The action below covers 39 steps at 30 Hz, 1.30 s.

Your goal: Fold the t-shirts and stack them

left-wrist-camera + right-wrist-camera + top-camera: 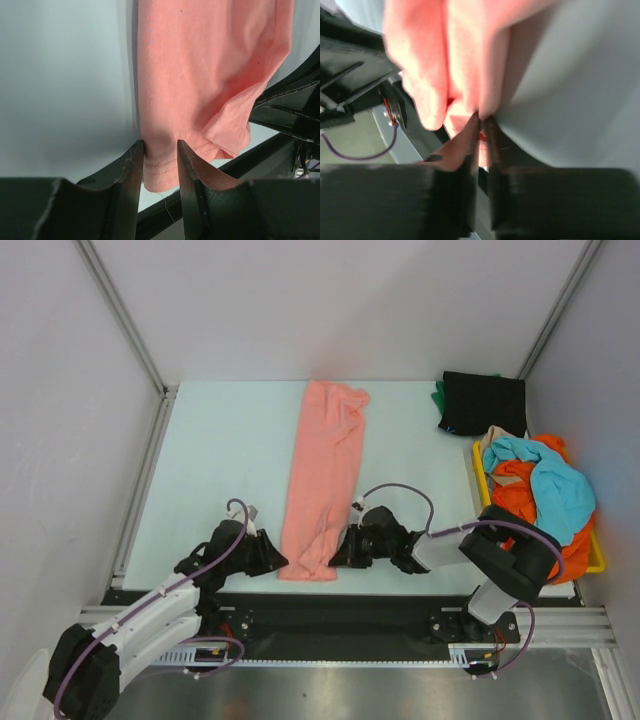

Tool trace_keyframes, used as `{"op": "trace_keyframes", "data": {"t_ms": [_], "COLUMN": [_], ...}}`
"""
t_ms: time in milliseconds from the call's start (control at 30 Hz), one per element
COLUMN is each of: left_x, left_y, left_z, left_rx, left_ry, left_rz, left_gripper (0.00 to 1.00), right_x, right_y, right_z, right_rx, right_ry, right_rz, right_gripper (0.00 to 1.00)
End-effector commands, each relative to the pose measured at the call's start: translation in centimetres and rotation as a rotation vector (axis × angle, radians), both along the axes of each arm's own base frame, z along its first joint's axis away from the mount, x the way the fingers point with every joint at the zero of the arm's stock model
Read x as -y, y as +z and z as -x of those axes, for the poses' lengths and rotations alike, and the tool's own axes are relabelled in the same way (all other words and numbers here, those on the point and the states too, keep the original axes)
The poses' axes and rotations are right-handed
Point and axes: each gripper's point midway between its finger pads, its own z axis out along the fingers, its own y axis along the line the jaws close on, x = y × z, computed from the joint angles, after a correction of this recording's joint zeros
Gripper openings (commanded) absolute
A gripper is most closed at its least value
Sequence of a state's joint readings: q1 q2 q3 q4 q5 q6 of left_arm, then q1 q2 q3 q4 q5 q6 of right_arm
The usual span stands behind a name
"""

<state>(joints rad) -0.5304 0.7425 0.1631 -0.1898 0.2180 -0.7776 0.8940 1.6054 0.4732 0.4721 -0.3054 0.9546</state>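
Note:
A salmon pink t-shirt lies folded lengthwise as a long strip down the middle of the table. My left gripper is part open at its near left corner. In the left wrist view the stitched hem fills the gap in that gripper. From the other side, my right gripper pinches the near right corner, its jaws almost together on bunched pink cloth. A folded black t-shirt rests on a green one at the back right.
A yellow tray at the right edge holds a heap of orange, turquoise and beige shirts. Metal frame rails run along the table's left side and near edge.

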Motion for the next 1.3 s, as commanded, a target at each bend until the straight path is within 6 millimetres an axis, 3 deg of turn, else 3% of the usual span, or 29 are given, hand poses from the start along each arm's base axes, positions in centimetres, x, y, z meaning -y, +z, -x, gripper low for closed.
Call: {"op": "trace_keyframes", "data": {"t_ms": [0,33,67,100,133,200,233,267,300,333,400,433,467,500,533,567,633,667,700,933,1167,1233,1267], "left_x": [0.3,0.3,0.3,0.3,0.4,0.3,0.2,0.2,0.2,0.2,0.2,0.2,0.2,0.2,0.1,0.1,0.2,0.3,0.4,0.5,0.8,1.0,1.1], "left_y": [0.4,0.4,0.6,0.7,0.7,0.7,0.6,0.6,0.5,0.5,0.3,0.3,0.2,0.2,0.1,0.0,0.0,0.0,0.1,-0.3,-0.7,-0.7,-0.8], "left_z": [0.2,0.2,0.2,0.2,0.2,0.2,0.1,0.1,0.2,0.2,0.2,0.3,0.5,0.6,0.5,0.7,0.8,0.9,1.0,1.8,2.4,2.5,2.6], "left_rx": [-0.003,-0.003,0.002,0.002,0.0,-0.008,-0.009,-0.015,-0.017,-0.02,-0.025,-0.027,-0.031,-0.028,-0.026,-0.028,-0.028,-0.028,-0.029,-0.048,-0.052,-0.05,-0.048], "left_ry": [-0.011,-0.011,-0.01,-0.01,-0.008,-0.006,-0.003,-0.003,-0.004,-0.004,-0.006,-0.008,-0.014,-0.016,-0.01,-0.017,-0.018,-0.027,-0.028,-0.032,-0.041,-0.046,-0.05], "left_rz": [0.015,0.013,0.013,0.013,0.016,0.01,0.005,0.0,-0.004,-0.008,-0.014,-0.014,-0.016,-0.021,-0.031,-0.04,-0.043,-0.037,-0.036,-0.031,-0.007,0.006,0.01], "left_gripper": [0.38,0.38,0.38,0.39,0.38,0.38,0.38,0.38,0.38,0.38,0.38,0.39,0.39,0.4,0.4,0.4,0.41,0.41,0.41,0.46,0.46,0.4,0.34], "right_x": [-0.2,0.9,1.4,0.2,3.0,4.4,5.2,5.7,5.8,6.2,6.8,7.5,7.8,8.3,8.1,8.9,7.9,8.5,7.5,4.6,2.4,2.0,2.0], "right_y": [0.2,-0.8,-0.5,2.2,0.9,2.5,3.3,3.6,3.9,3.9,4.1,4.0,3.8,3.5,3.8,2.7,2.4,1.3,1.6,0.8,-0.3,-0.9,-1.2], "right_z": [0.5,1.2,1.3,0.2,1.8,1.2,2.4,2.4,2.8,3.7,4.2,4.7,4.8,4.9,4.8,5.2,4.8,5.3,4.9,4.7,5.2,5.3,5.5], "right_rx": [-0.015,-0.063,-0.053,0.027,-0.022,0.076,0.084,0.107,0.109,0.106,0.109,0.112,0.107,0.103,0.105,0.09,0.085,0.047,0.054,0.075,0.035,0.027,0.022], "right_ry": [0.002,-0.003,-0.001,-0.027,-0.022,-0.051,-0.023,-0.036,-0.027,-0.002,-0.029,-0.03,-0.043,-0.054,-0.077,-0.077,-0.092,-0.085,-0.091,-0.052,-0.017,-0.011,-0.007], "right_rz": [-0.003,0.089,0.145,0.176,0.355,0.485,0.56,0.591,0.601,0.62,0.63,0.634,0.63,0.631,0.596,0.606,0.524,0.508,0.442,0.256,0.165,0.161,0.162], "right_gripper": [0.03,0.0,0.0,0.0,0.0,0.0,0.0,0.1,0.31,0.45,0.53,0.66,0.96,0.99,0.99,0.98,0.95,0.9,0.88,0.83,0.65,0.59,0.49]}}
